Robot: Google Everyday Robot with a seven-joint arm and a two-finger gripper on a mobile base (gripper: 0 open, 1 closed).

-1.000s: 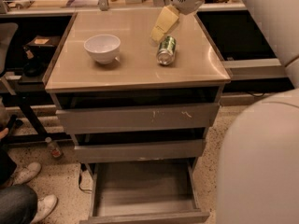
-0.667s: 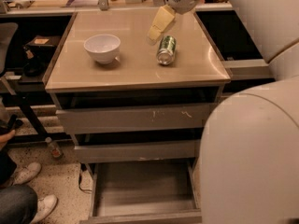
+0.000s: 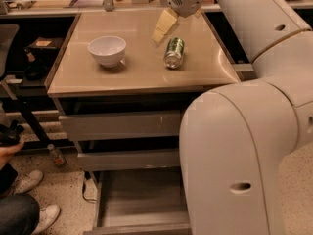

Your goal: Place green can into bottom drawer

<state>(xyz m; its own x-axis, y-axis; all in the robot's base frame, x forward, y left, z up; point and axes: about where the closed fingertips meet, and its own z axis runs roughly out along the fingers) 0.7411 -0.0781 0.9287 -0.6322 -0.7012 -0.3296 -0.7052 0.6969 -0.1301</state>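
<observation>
The green can lies on its side on the tan cabinet top, right of centre. My gripper, pale yellow under a white wrist, hangs just above and slightly to the left of the can, apart from it and holding nothing. The bottom drawer is pulled out at the foot of the cabinet, its plain grey floor bare. My arm covers its right part.
A white bowl stands on the cabinet top left of the can. Two grey drawers above the bottom one are closed. My large white arm fills the right side. A person's shoes are on the floor at the left.
My gripper has shifted slightly left above the can. My arm's bulk now covers more of the right side. The can and bowl have not moved.
</observation>
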